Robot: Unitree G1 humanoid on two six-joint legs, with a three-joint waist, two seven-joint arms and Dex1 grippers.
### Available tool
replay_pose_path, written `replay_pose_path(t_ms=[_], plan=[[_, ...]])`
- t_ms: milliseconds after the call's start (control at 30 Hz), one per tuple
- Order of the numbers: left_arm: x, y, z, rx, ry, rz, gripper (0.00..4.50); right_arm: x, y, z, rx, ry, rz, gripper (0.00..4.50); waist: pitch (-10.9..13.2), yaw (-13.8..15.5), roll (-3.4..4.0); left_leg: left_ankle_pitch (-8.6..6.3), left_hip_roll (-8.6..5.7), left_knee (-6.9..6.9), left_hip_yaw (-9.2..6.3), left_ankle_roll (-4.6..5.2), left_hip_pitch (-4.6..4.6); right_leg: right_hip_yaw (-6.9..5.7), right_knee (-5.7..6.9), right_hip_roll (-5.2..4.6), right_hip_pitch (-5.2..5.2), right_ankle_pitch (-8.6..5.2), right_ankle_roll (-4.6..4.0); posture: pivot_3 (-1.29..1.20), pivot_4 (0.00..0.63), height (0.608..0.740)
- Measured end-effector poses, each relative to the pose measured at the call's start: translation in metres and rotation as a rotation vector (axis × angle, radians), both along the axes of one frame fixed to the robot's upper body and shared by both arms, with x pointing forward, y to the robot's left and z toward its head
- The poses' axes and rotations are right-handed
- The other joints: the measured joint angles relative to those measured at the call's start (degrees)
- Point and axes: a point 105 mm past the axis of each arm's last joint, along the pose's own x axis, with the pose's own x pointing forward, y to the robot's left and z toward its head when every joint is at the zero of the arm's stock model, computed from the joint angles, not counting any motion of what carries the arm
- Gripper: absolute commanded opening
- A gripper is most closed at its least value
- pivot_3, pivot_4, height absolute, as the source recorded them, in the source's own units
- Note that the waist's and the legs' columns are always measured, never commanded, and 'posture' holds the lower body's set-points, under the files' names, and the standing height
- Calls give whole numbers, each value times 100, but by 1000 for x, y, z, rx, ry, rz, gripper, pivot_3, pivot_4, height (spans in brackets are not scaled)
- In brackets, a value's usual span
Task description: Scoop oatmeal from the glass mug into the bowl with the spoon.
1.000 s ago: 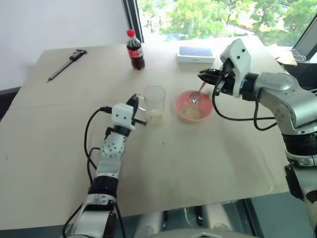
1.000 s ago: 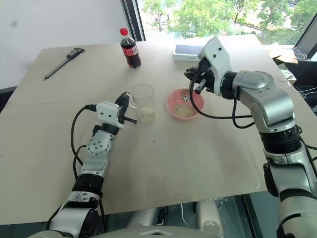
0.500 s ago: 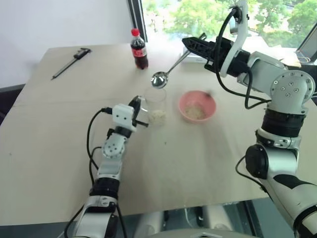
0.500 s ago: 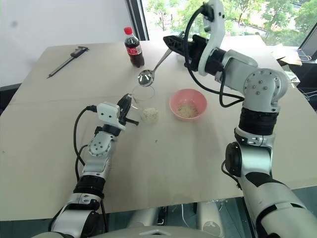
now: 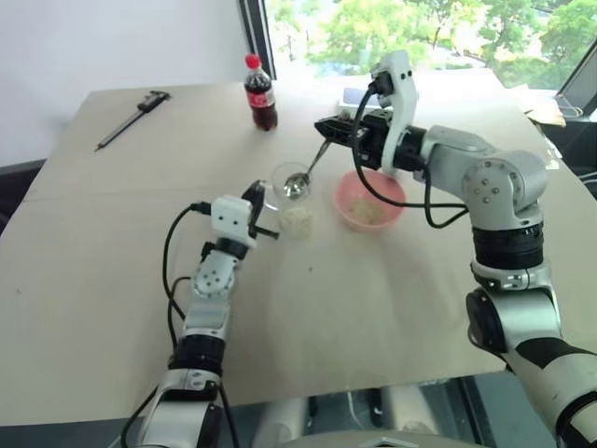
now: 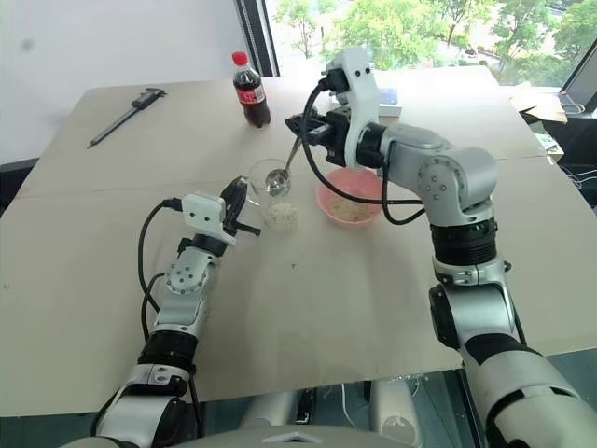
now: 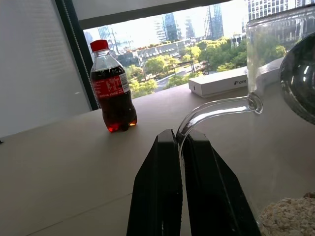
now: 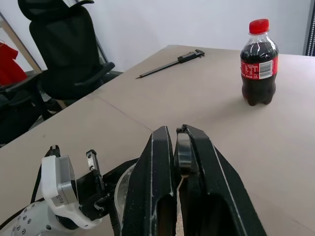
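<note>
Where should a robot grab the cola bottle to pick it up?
Probably the narrow neck under the red cap of the cola bottle, coming from the side. It stands upright on the table, apart from the glass mug and the caliper, so its sides are free.

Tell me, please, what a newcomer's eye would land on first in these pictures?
Probably the right claw above the middle of the table, shut on the slim silver metal spoon, whose bowl dips into the small clear glass mug. The left claw is shut on the mug's handle, with pale cream oatmeal at its bottom. Just right of it sits the round pink bowl, and a red-capped cola bottle stands behind.
</note>
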Motion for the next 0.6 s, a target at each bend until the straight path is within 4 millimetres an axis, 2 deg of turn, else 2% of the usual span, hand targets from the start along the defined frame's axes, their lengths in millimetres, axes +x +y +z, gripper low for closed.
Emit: replay_pose_path(t_ms=[33,100,267,467,567,600], plan=[[0,0,0,-1,3,1,0,2,1,0,6,-4,-2,896,0,0,0,0,0,0,1,0,0,0,-1,0,0,0,0,0,150,740],[0,0,0,-2,6,2,0,5,2,0,20,-16,-15,1730,0,0,0,0,0,0,1,0,0,0,0,0,0,0,0,0,150,740],[-1,1,-1,-10,15,4,0,15,1,3,54,-45,-75,1730,0,0,0,0,0,0,0,0,0,0,0,0,0,0,0,0,150,740],[-2,2,-2,-23,21,1,0,27,-13,13,115,-89,-168,1730,0,0,0,0,0,-1,0,-1,0,0,-1,1,0,0,0,0,150,740],[-3,3,-5,-25,34,-4,1045,29,-15,15,125,-101,-189,1801,0,-9,1,0,0,-1,1,-1,0,1,-1,1,-1,0,0,0,150,740],[-4,2,-8,-23,45,-7,1520,29,-16,16,128,-104,-190,1801,0,-15,1,0,0,-1,1,-1,0,1,0,1,-1,0,0,0,150,740]])
